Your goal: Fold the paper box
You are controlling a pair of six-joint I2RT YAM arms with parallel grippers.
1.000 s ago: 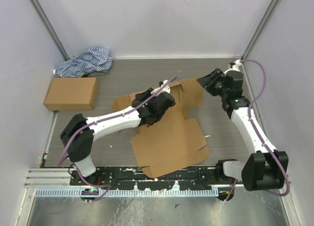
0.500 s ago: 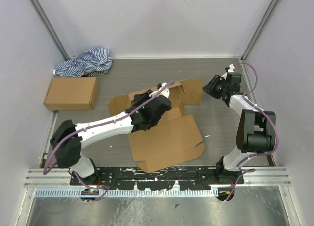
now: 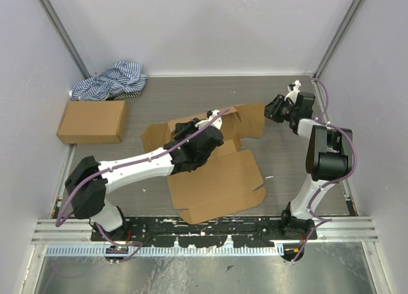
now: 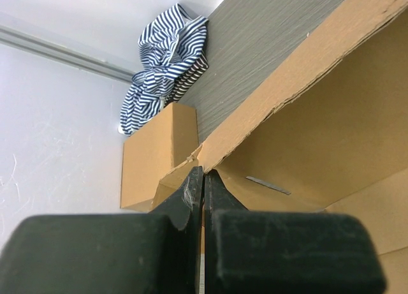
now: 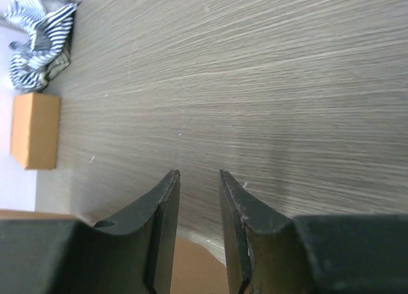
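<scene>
Grey wood-grain worktop (image 3: 191, 96) fills the white-walled cell. At its middle lies the paper box (image 3: 217, 179), its near panel flat and its far flaps raised. A sealed brown carton (image 3: 93, 121) sits at the left, with a striped cloth (image 3: 111, 80) behind it. The left claw (image 4: 203, 169) is pressed closed, pinching a raised flap's edge. The right claw (image 5: 199, 174) stands partly open over bare worktop, holding nothing, beside the box's far right flap.

Soft, even light from above fills the scene, brightest on the walls (image 3: 204, 26) behind the table (image 3: 191, 102). On the table the arms (image 3: 140, 163) cast only faint, diffuse shadows. Above it, in the left wrist view, the box (image 4: 319, 147) shades its own inner face. Both wrist views show dark, blurred fingers (image 4: 183, 201) close up.
</scene>
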